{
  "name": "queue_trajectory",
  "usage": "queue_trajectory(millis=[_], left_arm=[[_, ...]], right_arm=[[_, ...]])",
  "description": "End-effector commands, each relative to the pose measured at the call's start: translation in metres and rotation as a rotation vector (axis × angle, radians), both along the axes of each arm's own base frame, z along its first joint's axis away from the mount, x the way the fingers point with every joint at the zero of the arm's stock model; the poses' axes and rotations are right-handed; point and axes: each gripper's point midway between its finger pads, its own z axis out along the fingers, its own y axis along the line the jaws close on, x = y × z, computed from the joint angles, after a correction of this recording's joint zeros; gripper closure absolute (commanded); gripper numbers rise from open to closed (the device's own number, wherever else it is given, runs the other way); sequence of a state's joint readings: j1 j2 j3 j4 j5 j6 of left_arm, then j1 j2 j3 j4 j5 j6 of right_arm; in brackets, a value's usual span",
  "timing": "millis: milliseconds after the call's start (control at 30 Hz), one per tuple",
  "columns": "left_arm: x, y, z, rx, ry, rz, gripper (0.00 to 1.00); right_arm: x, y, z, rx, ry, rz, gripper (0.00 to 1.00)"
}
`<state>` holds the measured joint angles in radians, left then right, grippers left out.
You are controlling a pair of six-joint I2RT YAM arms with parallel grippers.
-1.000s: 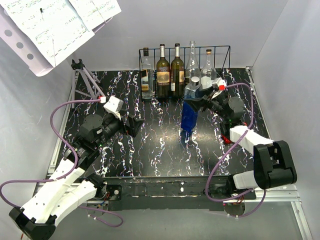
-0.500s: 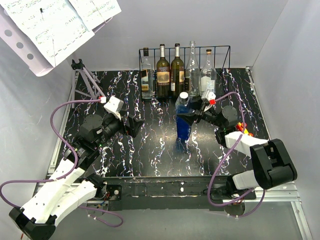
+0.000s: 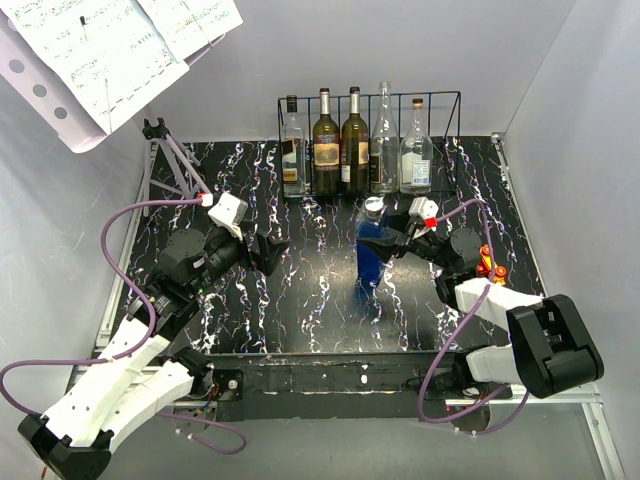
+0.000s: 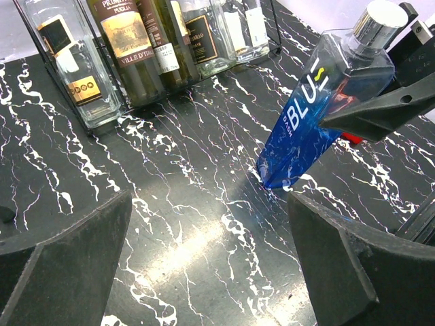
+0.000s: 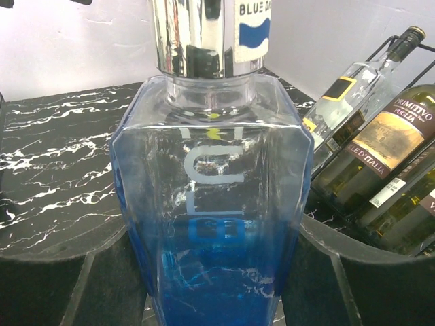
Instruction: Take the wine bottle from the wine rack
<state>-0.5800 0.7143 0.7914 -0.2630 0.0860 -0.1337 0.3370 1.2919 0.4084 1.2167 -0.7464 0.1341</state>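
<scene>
A blue square bottle [image 3: 371, 252] with a silver cap leans over the middle of the black marbled table, outside the wine rack [image 3: 440, 96]. My right gripper [image 3: 388, 236] is shut on its body. The right wrist view has the bottle [image 5: 211, 224] filling the gap of the right gripper [image 5: 214, 288], a finger pressed to each side. In the left wrist view the bottle [image 4: 306, 115] tilts with its base at or just above the table. My left gripper [image 3: 276, 252] stands open and holds nothing, left of the bottle; the left gripper [image 4: 211, 272] frames bare table.
Several bottles remain in the rack at the back: a clear one [image 3: 292, 150], two dark wine bottles [image 3: 326, 145], and two clear ones [image 3: 415, 152]. A music stand with sheet music [image 3: 100, 50] and its tripod legs [image 3: 178, 165] stand at the back left. White walls enclose the table.
My right gripper has drawn the blue bottle away from the rack toward the near side and stood it straighter. The left arm has not moved.
</scene>
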Motion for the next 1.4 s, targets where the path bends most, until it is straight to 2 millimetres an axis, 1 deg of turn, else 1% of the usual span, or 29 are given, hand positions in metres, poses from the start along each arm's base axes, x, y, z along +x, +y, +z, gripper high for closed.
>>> queue_trajectory(millis=[0, 100, 133, 400, 500, 633, 700, 767, 867, 967, 1033, 1100, 1167, 1233, 1267, 1300, 1333, 1367], left_arm=[[-0.002, -0.001, -0.002, 0.011, 0.001, -0.010, 0.02], [-0.002, -0.001, -0.002, 0.011, 0.001, -0.009, 0.02], [-0.002, -0.001, -0.002, 0.012, 0.002, -0.009, 0.02], [-0.003, 0.000, -0.001, 0.009, -0.006, -0.009, 0.02], [-0.003, 0.000, 0.000, 0.008, -0.007, -0.012, 0.02], [-0.003, -0.001, 0.000, 0.006, -0.005, -0.015, 0.02], [-0.003, -0.001, 0.000, 0.006, -0.008, -0.015, 0.02], [-0.004, -0.001, 0.001, 0.005, -0.010, -0.016, 0.02], [-0.005, 0.000, 0.004, 0.000, -0.016, -0.018, 0.02], [-0.006, -0.001, 0.003, 0.000, -0.016, -0.022, 0.02], [-0.006, -0.001, 0.005, -0.002, -0.019, -0.022, 0.02], [-0.006, -0.001, 0.004, -0.002, -0.019, -0.024, 0.02], [-0.006, 0.000, 0.005, -0.003, -0.020, -0.022, 0.02], [-0.006, 0.000, 0.004, -0.002, -0.019, -0.019, 0.02], [-0.006, 0.000, 0.005, -0.003, -0.018, -0.019, 0.02], [-0.006, 0.000, 0.005, -0.002, -0.020, -0.019, 0.02], [-0.006, 0.000, 0.005, -0.002, -0.019, -0.019, 0.02], [-0.006, 0.001, 0.005, -0.002, -0.021, -0.015, 0.02]], right_arm=[[-0.017, -0.009, 0.077, 0.126, -0.353, -0.033, 0.35], [-0.016, -0.009, 0.078, 0.131, -0.348, -0.034, 0.22], [-0.016, -0.009, 0.077, 0.131, -0.338, -0.034, 0.20], [-0.016, -0.011, 0.079, 0.138, -0.323, -0.048, 0.18], [-0.014, -0.013, 0.085, 0.134, -0.303, -0.067, 0.19], [-0.010, -0.020, 0.093, 0.131, -0.230, -0.121, 0.20], [-0.009, -0.021, 0.091, 0.116, -0.162, -0.136, 0.20], [-0.013, -0.022, 0.095, 0.103, -0.119, -0.130, 0.19], [-0.020, -0.023, 0.109, 0.070, -0.045, -0.136, 0.17], [-0.027, -0.025, 0.130, 0.071, -0.036, -0.149, 0.17], [-0.032, -0.026, 0.143, 0.081, -0.045, -0.150, 0.13], [-0.034, -0.030, 0.160, 0.109, -0.026, -0.170, 0.12], [-0.027, -0.037, 0.176, 0.148, 0.048, -0.236, 0.12], [-0.006, -0.051, 0.176, 0.145, 0.203, -0.377, 0.09], [0.004, -0.060, 0.172, 0.123, 0.292, -0.456, 0.09], [0.015, -0.068, 0.164, 0.089, 0.362, -0.537, 0.09], [0.028, -0.074, 0.158, 0.057, 0.413, -0.602, 0.09], [0.035, -0.083, 0.159, 0.037, 0.420, -0.665, 0.08]])
